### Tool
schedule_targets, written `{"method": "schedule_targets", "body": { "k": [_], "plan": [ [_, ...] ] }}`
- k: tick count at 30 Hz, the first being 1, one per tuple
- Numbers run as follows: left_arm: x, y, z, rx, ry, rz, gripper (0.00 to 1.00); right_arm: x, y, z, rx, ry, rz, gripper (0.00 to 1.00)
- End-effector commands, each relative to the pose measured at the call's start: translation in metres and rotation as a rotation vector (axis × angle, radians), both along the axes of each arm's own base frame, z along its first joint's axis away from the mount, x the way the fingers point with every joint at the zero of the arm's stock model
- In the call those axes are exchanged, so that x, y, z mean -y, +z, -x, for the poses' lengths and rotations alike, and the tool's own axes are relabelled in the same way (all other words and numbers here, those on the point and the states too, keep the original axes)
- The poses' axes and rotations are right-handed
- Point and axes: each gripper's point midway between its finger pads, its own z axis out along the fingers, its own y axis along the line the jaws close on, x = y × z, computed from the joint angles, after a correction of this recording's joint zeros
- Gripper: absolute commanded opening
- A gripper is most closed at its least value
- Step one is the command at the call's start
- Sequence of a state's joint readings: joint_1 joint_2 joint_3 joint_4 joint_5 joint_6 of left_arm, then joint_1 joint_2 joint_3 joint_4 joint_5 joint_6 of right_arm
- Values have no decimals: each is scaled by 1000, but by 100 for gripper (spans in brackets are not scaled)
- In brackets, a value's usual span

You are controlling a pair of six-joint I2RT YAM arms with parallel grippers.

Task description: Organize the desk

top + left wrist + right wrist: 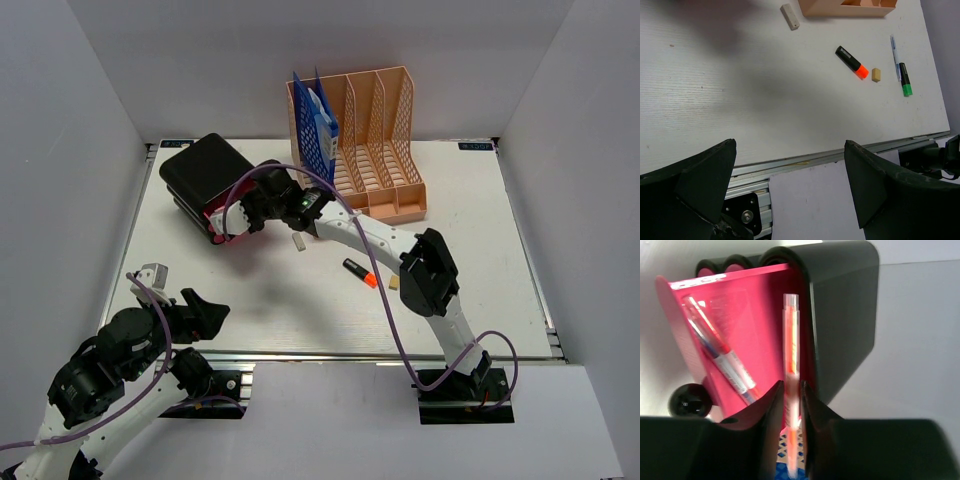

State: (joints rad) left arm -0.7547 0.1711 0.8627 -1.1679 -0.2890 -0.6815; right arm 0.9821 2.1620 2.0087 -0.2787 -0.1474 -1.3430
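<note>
Your right jaws pinch an orange pen [791, 355] at the pink-lined black case [205, 172], upper left of the tabletop [470, 280]; your left jaws gape above its lower-left edge.

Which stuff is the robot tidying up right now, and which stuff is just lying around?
Being tidied:
- desk
- black pencil case
- orange pen, between the fingers of the right end effector

Just lying about:
- orange highlighter
- green marker
- white pen
- white block
- tan block
- peach file rack with blue folder
</note>
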Motion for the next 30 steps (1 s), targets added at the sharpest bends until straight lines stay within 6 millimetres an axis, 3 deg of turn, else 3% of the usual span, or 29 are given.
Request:
{"method": "schedule_targets", "body": {
  "k": [1, 4, 6, 10, 13, 14, 16, 17, 19, 20, 22, 23, 24, 25, 26, 27, 28, 30],
  "plan": [
    [-1, -3, -2, -13, 14, -12, 98, -4, 2, 3, 18, 28, -5, 29],
    [-1, -3, -2, -15, 14, -14, 98, 0, -5, 4, 24, 38, 34, 43],
    [-1, -4, -2, -18, 14, -17, 98, 0, 0, 5, 29, 42, 24, 56],
    [0, -4, -3, -20, 14, -19, 98, 0, 29, 8, 52, 44, -28, 58],
    [0, -4, -3, -23, 12, -23, 98, 2, 82, 4, 59, 6, -154, 46],
    [1, -4, -3, -22, 12, -22, 98, 6, 98, 3, 19, -41, -209, 22],
    [1, -5, -4, -31, 12, -30, 98, 17, 123, -8, -17, -118, -283, 0],
    [2, -5, -5, -34, 12, -33, 98, 30, 133, -12, -78, -201, -335, 0],
    [3, -6, -6, -47, 11, -44, 98, 61, 134, -23, -174, -321, -371, 0],
    [5, -6, -7, -47, 8, -42, 97, 83, 131, -37, -203, -425, -382, 0],
    [10, -4, -9, -55, -2, -39, 94, 117, 111, -31, -381, -569, -407, 0],
    [18, 3, -12, -39, -21, -11, 91, 152, 103, -48, -429, -667, -423, 0],
    [24, 6, -15, -27, -41, -7, 86, 169, 97, -47, -495, -727, -462, 0],
    [30, 9, -18, -18, -56, -1, 75, 188, 113, -35, -513, -715, -500, 9],
    [39, 20, -24, 12, -74, 27, 67, 231, 91, -52, -543, -817, -489, 20],
    [45, 24, -28, 26, -98, 15, 56, 246, 87, -45, -602, -841, -491, 27],
    [56, 26, -38, 23, -112, -8, 39, 279, 93, -47, -613, -888, -515, 33],
    [67, 27, -49, 35, -149, -59, 31, 338, 72, -45, -684, -1020, -495, 38]
  ]
}}
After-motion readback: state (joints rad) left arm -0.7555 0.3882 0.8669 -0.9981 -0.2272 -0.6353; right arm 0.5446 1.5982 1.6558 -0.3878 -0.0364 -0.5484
